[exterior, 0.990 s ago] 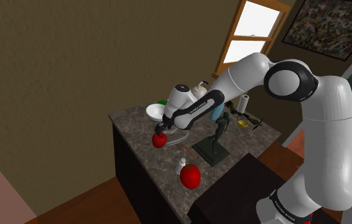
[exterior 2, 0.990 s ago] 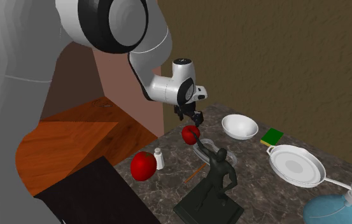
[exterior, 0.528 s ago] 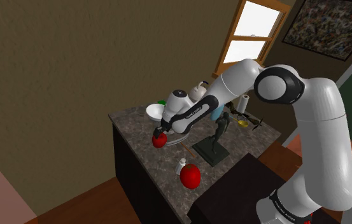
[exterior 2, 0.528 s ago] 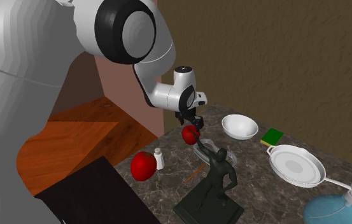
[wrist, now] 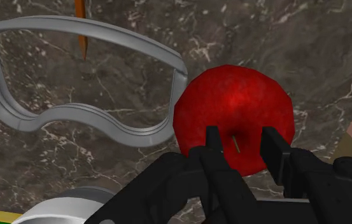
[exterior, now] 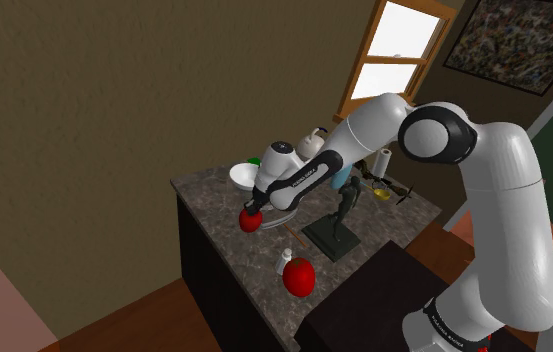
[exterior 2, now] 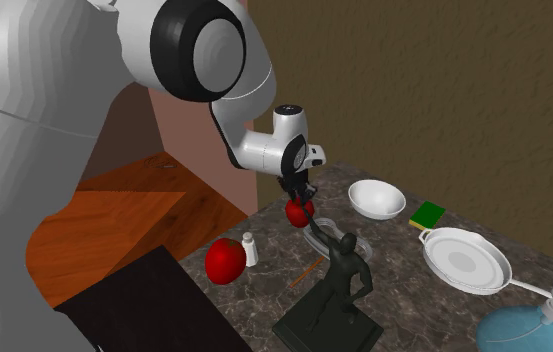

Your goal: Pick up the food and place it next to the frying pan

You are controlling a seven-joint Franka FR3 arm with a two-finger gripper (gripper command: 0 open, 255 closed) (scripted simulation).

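- Pincer [wrist: 242,137] state: closed on the apple. Its two fingers have drawn in, with the tips over the top of the red apple [wrist: 232,105], one on each side of the stem. They clasp the apple's upper part.
- Apple location: it appears to rest on the bench [exterior 2: 404,300], just beside the goggles [wrist: 176,92] and well apart from the frying pan [exterior 2: 464,262].
- Step in hand, as judged: the pick-up. The lift is not yet made.
- Next move: keep the fingers clenched on the apple. Then lift clear of the goggles and the statue [exterior 2: 339,290] and carry the apple to bare bench beside the pan.
- Caution: a second apple [exterior 2: 225,261] lies by the shaker [exterior 2: 250,249].
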